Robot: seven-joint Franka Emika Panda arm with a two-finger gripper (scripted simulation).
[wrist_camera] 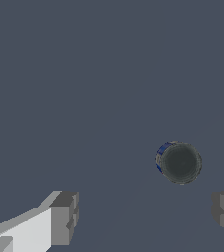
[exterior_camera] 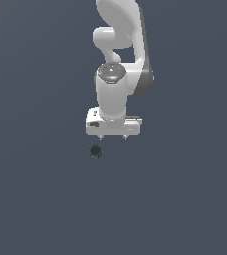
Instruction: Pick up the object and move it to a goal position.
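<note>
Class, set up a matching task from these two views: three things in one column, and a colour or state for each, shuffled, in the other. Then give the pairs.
Things:
1. small black round object with a blue rim
2. white robot claw
3. flat floor surface

Descriptions:
A. open, holding nothing
B. plain dark grey-blue
C. lying free, outside the fingers

Pairs: 1-C, 2-A, 3-B

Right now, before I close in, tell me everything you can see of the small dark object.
The object is tiny, round and black-grey with a matte look, ball- or short-cylinder-like; which, I cannot tell. A thin blue rim shows on one side. It lies alone on the plain grey surface, nothing touching it. In the exterior view it sits just below the white end effector, toward that view's left. The end effector's fingers are spread wide, clear of it.
</note>
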